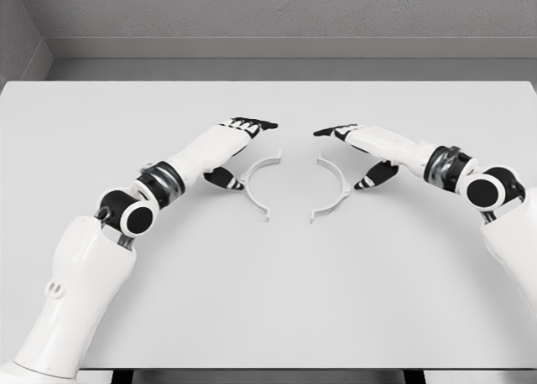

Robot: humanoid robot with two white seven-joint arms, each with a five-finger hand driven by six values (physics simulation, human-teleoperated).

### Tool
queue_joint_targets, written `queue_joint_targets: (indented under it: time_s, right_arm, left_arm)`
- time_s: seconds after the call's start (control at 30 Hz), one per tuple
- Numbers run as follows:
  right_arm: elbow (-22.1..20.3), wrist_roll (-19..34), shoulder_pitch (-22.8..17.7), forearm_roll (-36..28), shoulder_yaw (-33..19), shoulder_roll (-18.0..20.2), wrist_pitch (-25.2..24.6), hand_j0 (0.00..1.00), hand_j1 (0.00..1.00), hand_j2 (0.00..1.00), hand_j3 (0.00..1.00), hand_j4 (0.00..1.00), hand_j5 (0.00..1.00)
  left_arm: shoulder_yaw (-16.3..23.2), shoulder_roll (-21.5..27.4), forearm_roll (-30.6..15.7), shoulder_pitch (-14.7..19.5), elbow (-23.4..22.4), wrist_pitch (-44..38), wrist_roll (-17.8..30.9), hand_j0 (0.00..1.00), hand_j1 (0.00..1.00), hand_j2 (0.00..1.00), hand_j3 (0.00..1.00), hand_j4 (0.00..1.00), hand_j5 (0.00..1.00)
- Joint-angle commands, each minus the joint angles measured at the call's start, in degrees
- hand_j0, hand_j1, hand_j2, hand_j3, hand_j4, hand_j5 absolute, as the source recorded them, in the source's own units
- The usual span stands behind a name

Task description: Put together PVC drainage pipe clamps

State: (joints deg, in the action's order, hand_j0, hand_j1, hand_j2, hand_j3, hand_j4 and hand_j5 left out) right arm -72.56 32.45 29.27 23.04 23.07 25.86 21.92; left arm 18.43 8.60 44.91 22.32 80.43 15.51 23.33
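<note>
Two white half-ring clamp pieces lie flat on the table, their hollow sides facing each other across a gap. The left clamp half [257, 182] curves from near my left hand down toward the table's middle. The right clamp half [331, 188] mirrors it. My left hand [237, 149] hovers just left of its piece, fingers stretched out and thumb below, holding nothing. My right hand [357, 153] hangs just right of the other piece, fingers also spread and empty. Only my left thumb visibly touches a clamp piece.
The pale grey table [268, 300] spans the view, its front edge at the bottom. A grey wall rises behind the far edge. Both white arms reach in over the table from the lower corners.
</note>
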Motion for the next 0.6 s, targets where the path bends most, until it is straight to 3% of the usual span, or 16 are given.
queue_joint_targets:
  time_s: [0.0, 0.57]
  right_arm:
    - [-0.22, -0.02, 0.00, -0.37, 0.13, -0.11, -0.12, 1.00, 1.00, 1.00, 1.00, 1.00, 1.00]
    - [-0.48, -0.02, 0.00, -0.81, 0.22, -1.34, -0.04, 1.00, 1.00, 1.00, 1.00, 1.00, 1.00]
  left_arm:
    - [0.11, -0.25, -0.26, 0.00, 0.16, -0.04, -0.04, 1.00, 1.00, 1.00, 1.00, 1.00, 1.00]
    - [-1.73, 0.72, -0.43, 0.53, -0.72, -0.74, -0.13, 1.00, 1.00, 1.00, 1.00, 1.00, 1.00]
